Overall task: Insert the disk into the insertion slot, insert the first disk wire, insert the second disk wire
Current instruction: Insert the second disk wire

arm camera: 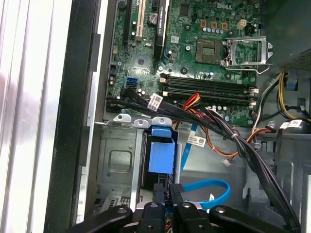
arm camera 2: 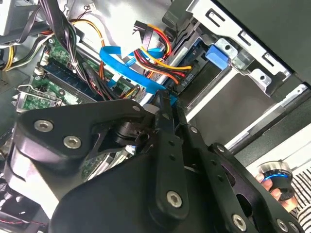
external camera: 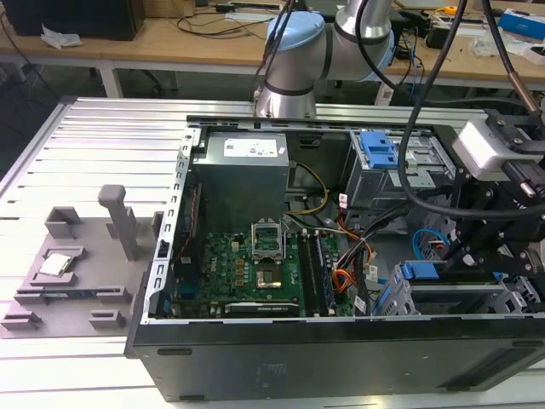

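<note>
The disk sits inside the insertion slot (arm camera: 116,160) of the silver drive cage, with the blue end of its carrier (arm camera: 161,154) showing at the mouth. The same blue end appears in the exterior view (external camera: 419,271) and in the second wrist view (arm camera 2: 217,56). My gripper (arm camera: 168,188) hovers just off that end, fingers drawn together on the end of a blue disk wire (arm camera: 211,185). In the second wrist view the blue wire (arm camera 2: 124,68) runs straight into my gripper (arm camera 2: 170,99). Orange, red and black wires (arm camera 2: 155,56) lie beside the disk's rear.
The open computer case (external camera: 255,358) holds a green motherboard (external camera: 247,268) and a power supply (external camera: 243,175). A taller grey cage with a blue latch (external camera: 379,149) stands behind. Black cable bundles (arm camera: 243,141) cross beside the cage. A hand (arm camera 2: 277,189) holds a small device outside the case.
</note>
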You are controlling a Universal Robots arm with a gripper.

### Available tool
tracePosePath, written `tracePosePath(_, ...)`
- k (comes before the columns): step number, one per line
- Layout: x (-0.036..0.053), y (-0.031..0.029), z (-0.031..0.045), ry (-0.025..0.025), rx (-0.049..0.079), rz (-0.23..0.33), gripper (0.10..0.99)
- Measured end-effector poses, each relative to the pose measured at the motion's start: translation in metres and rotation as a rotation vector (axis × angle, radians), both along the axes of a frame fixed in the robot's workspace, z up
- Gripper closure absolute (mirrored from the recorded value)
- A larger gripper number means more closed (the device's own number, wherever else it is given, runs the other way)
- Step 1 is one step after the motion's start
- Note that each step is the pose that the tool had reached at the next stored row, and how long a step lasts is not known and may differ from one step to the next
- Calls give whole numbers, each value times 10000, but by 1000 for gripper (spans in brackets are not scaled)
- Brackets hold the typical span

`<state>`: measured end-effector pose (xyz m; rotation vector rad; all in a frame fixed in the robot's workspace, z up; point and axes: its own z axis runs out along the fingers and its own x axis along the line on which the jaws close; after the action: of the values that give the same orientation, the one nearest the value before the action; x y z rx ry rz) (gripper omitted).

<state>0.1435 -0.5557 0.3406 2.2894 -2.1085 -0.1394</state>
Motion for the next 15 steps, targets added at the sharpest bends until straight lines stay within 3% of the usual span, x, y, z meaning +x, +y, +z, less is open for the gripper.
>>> tracePosePath(10, 0, -17, -54, 1, 5, -53, 914)
tracePosePath(11, 0, -17, -53, 1, 1, -53, 851)
tracePosePath(15, 0, -17, 5, 1, 5, -54, 851)
